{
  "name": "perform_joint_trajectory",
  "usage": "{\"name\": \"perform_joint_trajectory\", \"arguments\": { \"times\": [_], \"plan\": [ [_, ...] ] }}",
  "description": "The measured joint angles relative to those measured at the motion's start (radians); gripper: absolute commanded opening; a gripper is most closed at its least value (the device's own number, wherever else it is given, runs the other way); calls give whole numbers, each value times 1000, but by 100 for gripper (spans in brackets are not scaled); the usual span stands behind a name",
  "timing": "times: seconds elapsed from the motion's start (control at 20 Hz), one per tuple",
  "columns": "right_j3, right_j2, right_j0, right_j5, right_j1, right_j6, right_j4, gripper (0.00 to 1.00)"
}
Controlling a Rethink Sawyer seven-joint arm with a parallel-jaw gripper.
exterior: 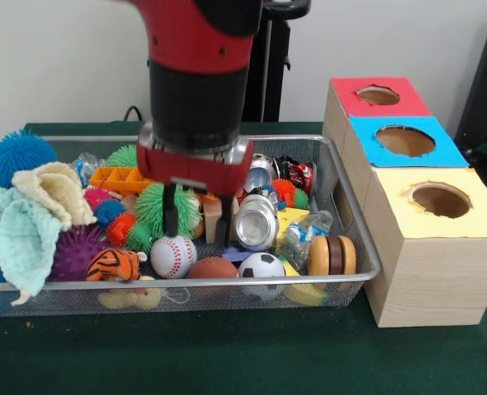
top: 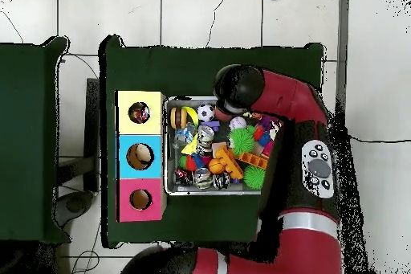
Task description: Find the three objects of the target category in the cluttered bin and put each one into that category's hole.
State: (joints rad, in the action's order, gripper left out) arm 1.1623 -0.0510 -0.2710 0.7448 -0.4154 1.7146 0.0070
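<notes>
Nearest the camera, a baseball and a soccer ball lie against the front wall of the cluttered bin; just behind them my gripper hangs inside it, fingers apart and holding nothing, one touching a green spiky ball; beyond, my arm rises.

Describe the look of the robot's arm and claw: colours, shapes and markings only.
The arm is a thick round column, glossy red above a black band, ending in a red wrist block with a pale rim. The claw has slim black fingers. Seen from overhead, the red arm carries a grey oval button panel and a pale band near the base.
</notes>
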Motion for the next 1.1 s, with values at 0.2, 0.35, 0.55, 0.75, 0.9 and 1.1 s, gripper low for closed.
{"name": "perform_joint_trajectory", "arguments": {
  "times": [0.2, 0.35, 0.55, 0.75, 0.9, 1.1],
  "plan": [
    [-26, -5, 0, -41, 55, 0, 13, 100],
    [-44, -8, 0, -60, 96, 0, 27, 100],
    [-61, -11, 0, -64, 134, 0, 43, 100],
    [-81, -18, 0, -64, 152, 0, 73, 100],
    [-82, -23, 0, -64, 158, 0, 85, 100],
    [-82, -31, 0, -65, 162, 0, 93, 100]
  ]
}}
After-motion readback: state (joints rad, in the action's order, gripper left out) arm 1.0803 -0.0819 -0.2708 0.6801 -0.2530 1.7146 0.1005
